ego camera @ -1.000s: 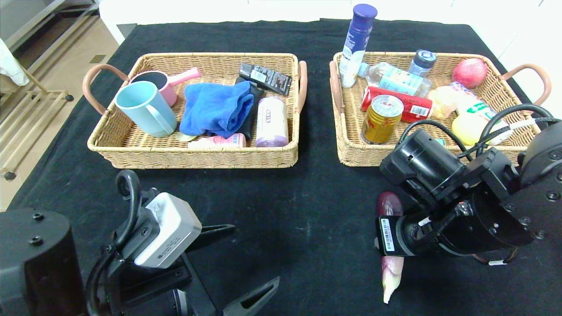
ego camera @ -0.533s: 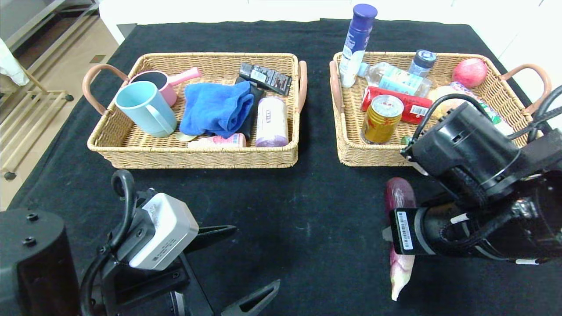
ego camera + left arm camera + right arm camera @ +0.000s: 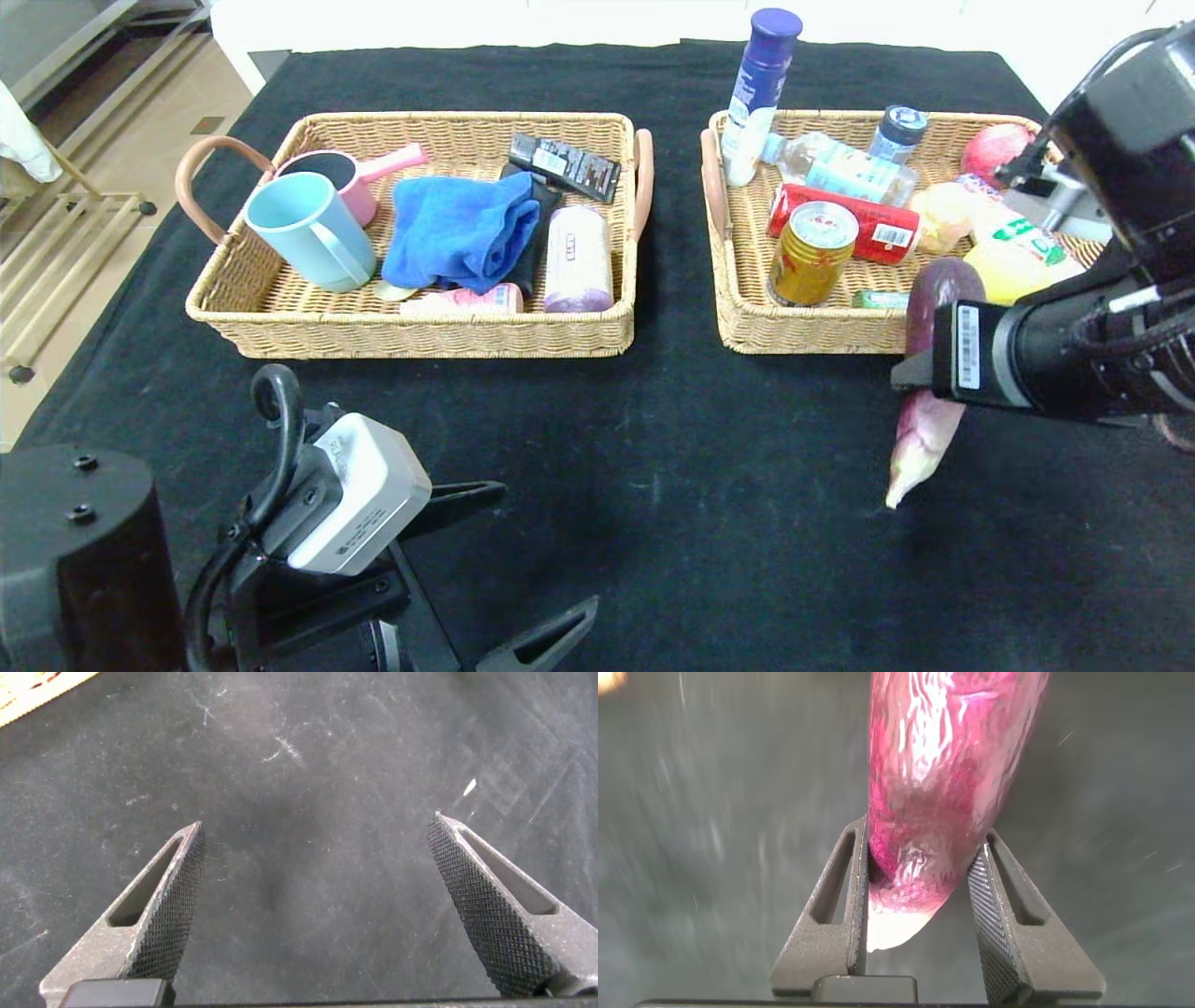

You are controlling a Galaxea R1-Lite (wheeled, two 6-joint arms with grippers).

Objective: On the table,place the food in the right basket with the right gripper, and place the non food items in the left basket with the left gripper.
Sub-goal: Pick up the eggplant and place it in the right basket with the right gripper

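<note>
A black tablecloth [image 3: 653, 448] covers the table, and two wicker baskets sit side by side on its far half. The left basket [image 3: 420, 336] holds a light blue cup [image 3: 308, 229], a pink scoop [image 3: 350, 173], a blue towel [image 3: 462, 229], a dark packet [image 3: 567, 166], a lilac roll [image 3: 577, 259] and a small pink tube [image 3: 467, 300]. The right basket [image 3: 803, 334] holds a gold can [image 3: 810, 252], a red can [image 3: 864, 224] lying on its side, a clear bottle [image 3: 836, 168], a small blue-capped jar [image 3: 898, 131], a red apple [image 3: 991, 147], a yellow fruit [image 3: 1013, 271] and other wrapped food. A tall white bottle with a purple cap [image 3: 758, 93] stands at that basket's far left corner.

The right gripper [image 3: 920, 910] is at the near right corner of the right basket, its fingers [image 3: 842, 915] pinched on a purple eggplant [image 3: 924, 373] close to its pale stem end. The eggplant hangs lifted off the cloth, rounded end up over the basket's near rim and pale tip pointing down (in the right wrist view the cloth beneath is blurred).

The left gripper [image 3: 322, 905] sits low at the near left of the table, fingers [image 3: 173, 905] spread wide with only bare cloth between them.
</note>
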